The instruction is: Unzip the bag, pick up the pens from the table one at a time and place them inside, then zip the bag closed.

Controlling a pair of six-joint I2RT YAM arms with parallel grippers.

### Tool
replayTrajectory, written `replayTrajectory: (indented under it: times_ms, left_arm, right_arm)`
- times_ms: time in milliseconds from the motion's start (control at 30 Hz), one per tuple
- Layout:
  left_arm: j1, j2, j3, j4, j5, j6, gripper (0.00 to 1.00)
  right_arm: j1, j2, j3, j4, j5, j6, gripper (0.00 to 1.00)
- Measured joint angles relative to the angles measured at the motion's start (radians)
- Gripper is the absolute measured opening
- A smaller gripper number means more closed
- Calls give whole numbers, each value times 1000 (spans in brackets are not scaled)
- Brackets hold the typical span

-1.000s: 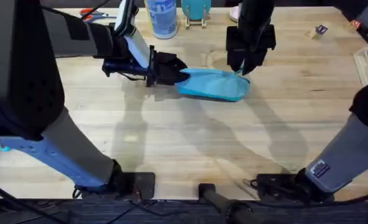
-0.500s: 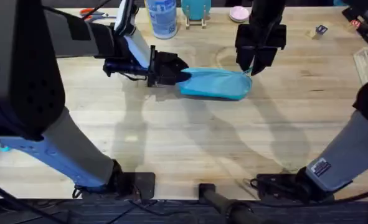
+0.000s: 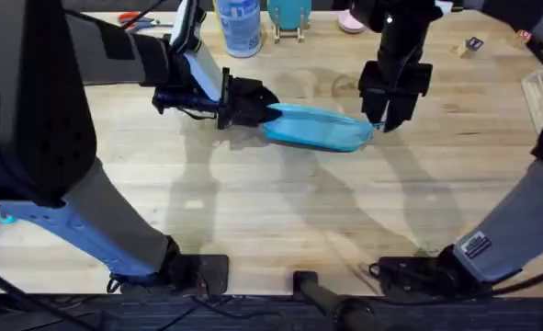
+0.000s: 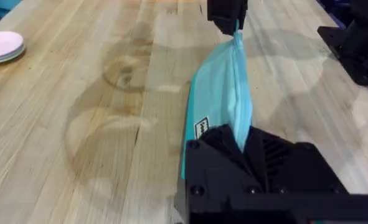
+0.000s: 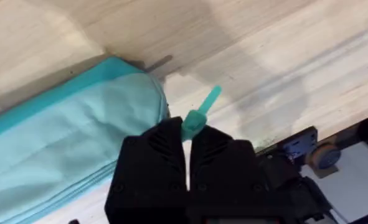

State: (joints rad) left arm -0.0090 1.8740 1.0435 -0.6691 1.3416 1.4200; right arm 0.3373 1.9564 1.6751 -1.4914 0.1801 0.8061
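Overhead view: left gripper (image 3: 269, 110) clamps the bag (image 3: 315, 126) end on the bench (image 3: 253, 211). Right gripper (image 3: 381, 121) pinches the pull tab (image 5: 199, 114) at the far end. Risk: thin tab slips under tension, or overpull drags the bag loose.

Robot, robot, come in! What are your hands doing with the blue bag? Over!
Left gripper shut on bag end. Right gripper shut on zipper tab. Bag stretched between them on table. Nothing blocking.
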Motion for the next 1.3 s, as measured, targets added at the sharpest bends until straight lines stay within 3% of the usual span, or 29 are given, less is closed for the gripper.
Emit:
replayTrajectory:
  times_ms: [400, 633, 833, 1300]
  left_arm:
    - [-6, 18, 0, 1, 2, 0, 43]
    - [-5, 18, 0, 4, -2, -1, 42]
    - [-5, 18, 0, 4, -3, -3, 42]
    - [-5, 18, 0, 4, -3, -3, 42]
  right_arm:
    - [-71, -4, -13, 47, -28, 100, 33]
    - [-74, -8, -33, 127, -11, 174, 32]
    - [-74, -30, -125, 194, -9, 241, 32]
    - [-74, -33, -182, 224, -18, 264, 33]
